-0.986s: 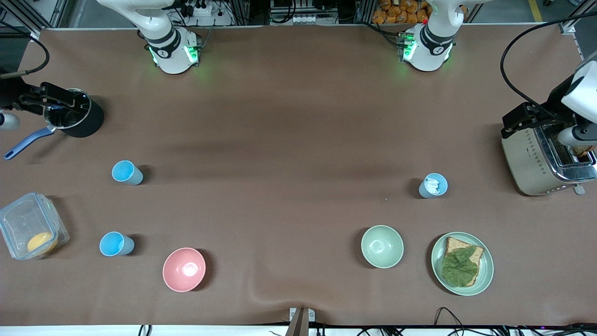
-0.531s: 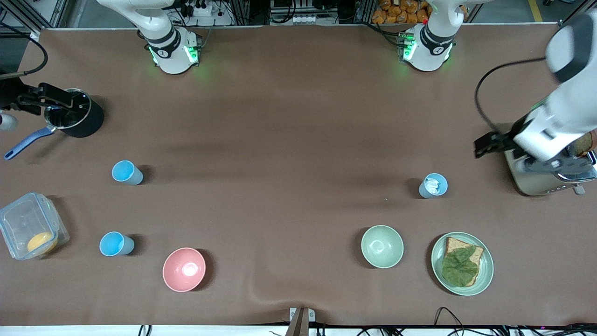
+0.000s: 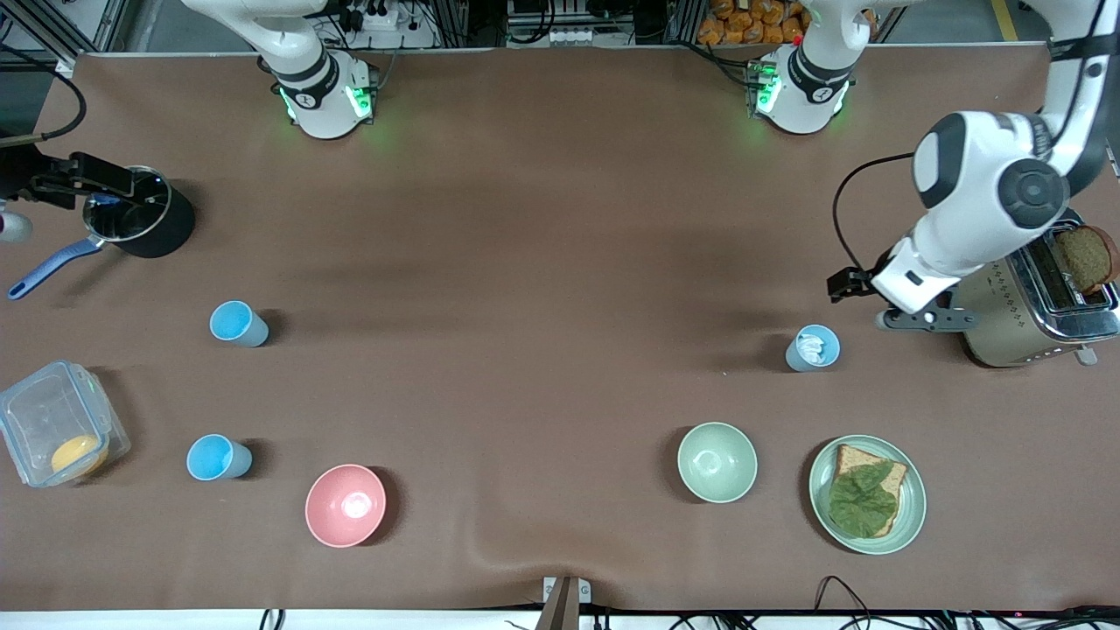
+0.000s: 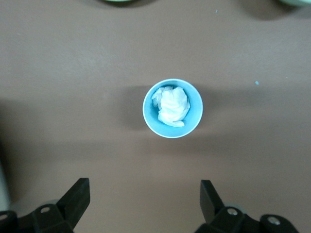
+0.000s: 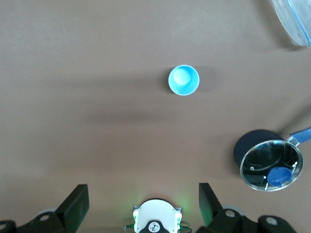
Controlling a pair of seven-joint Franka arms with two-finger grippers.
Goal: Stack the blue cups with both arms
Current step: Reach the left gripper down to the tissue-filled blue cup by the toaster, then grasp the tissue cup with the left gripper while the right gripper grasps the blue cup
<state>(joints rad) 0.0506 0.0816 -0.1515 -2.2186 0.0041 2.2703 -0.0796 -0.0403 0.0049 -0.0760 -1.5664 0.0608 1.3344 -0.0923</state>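
Three blue cups stand upright and apart on the brown table. One cup (image 3: 813, 348) holds a white crumpled wad and stands near the toaster; it also shows in the left wrist view (image 4: 172, 108). Two empty cups (image 3: 238, 324) (image 3: 217, 458) stand toward the right arm's end. My left gripper (image 3: 884, 302) (image 4: 144, 191) is open and empty, above the table beside the cup with the wad. My right gripper (image 3: 79, 179) (image 5: 143, 194) is open and empty, high over the black pot. One empty cup (image 5: 183, 80) shows in the right wrist view.
A pink bowl (image 3: 346, 505), a pale green bowl (image 3: 717, 461) and a green plate (image 3: 917, 503) with bread and a leaf lie nearest the front camera. A toaster (image 3: 1015, 306) holds a bread slice (image 3: 1085, 258). A black pot (image 3: 149, 223) and a clear container (image 3: 57, 433) stand at the right arm's end.
My left arm has swung away from the toaster toward the cup with the white wad. The right gripper has hardly moved. The cups have not moved.
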